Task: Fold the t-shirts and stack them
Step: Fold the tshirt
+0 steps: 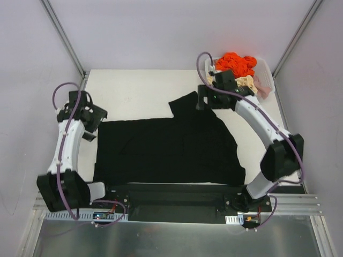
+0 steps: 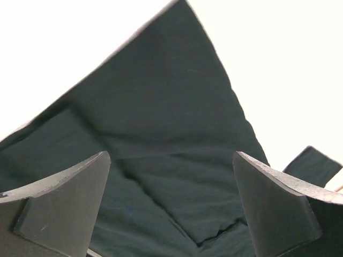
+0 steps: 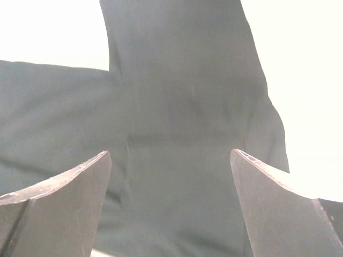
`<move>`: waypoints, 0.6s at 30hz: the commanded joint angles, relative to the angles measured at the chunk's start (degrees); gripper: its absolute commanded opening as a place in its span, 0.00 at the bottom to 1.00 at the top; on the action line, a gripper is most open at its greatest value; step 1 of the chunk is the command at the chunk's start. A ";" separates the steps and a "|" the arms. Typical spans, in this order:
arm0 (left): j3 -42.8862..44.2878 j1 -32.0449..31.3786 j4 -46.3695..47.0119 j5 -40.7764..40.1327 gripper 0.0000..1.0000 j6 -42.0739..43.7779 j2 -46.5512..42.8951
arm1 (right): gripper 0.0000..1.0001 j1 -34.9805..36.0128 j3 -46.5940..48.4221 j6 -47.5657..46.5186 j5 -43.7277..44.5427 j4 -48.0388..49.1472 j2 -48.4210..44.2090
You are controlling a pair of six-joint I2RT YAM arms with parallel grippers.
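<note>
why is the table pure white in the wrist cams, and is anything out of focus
Left wrist view: the table is blown out to flat white, and the black t-shirt reads as washed grey-green with soft detail. Right wrist view: the same overexposure. Top external view: even light and sharp, but the shirt's folds vanish into black.

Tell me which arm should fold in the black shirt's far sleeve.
Likely the right. The right hand hovers open over that sleeve; the left hand, also open, sits at the black shirt's opposite edge.
</note>
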 commanded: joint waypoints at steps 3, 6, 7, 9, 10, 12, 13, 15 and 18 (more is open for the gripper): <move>10.89 -2.87 -0.67 -6.33 0.99 1.87 15.28 | 0.97 0.77 24.88 -5.43 4.72 0.73 20.56; 15.29 -2.79 -0.67 -10.03 0.98 1.78 20.64 | 0.97 1.30 41.64 -7.10 4.55 -2.95 32.43; 17.39 -2.87 -0.67 -10.38 0.98 2.30 21.87 | 0.97 1.21 45.21 -7.63 4.46 -4.79 35.33; 19.24 -2.87 -0.67 -11.61 0.98 2.66 25.47 | 0.97 1.30 51.19 -8.86 4.98 -4.98 42.37; 21.17 -2.87 -0.67 -11.96 0.98 3.00 26.53 | 0.97 1.30 54.44 -9.30 4.37 -4.11 43.96; 23.20 -2.87 -0.66 -11.88 0.98 3.71 30.13 | 0.97 1.30 56.13 -9.66 4.28 -1.75 47.22; 24.77 -2.87 -0.67 -11.88 0.98 3.71 31.36 | 0.97 1.30 55.10 -9.66 3.93 -0.34 47.75; 26.36 -2.87 -0.67 -11.71 0.99 4.23 34.79 | 0.97 1.39 54.47 -9.57 4.36 2.56 49.41; 29.27 -2.87 -0.75 -10.74 0.99 4.77 39.19 | 0.97 1.12 57.63 -8.69 5.07 2.31 53.10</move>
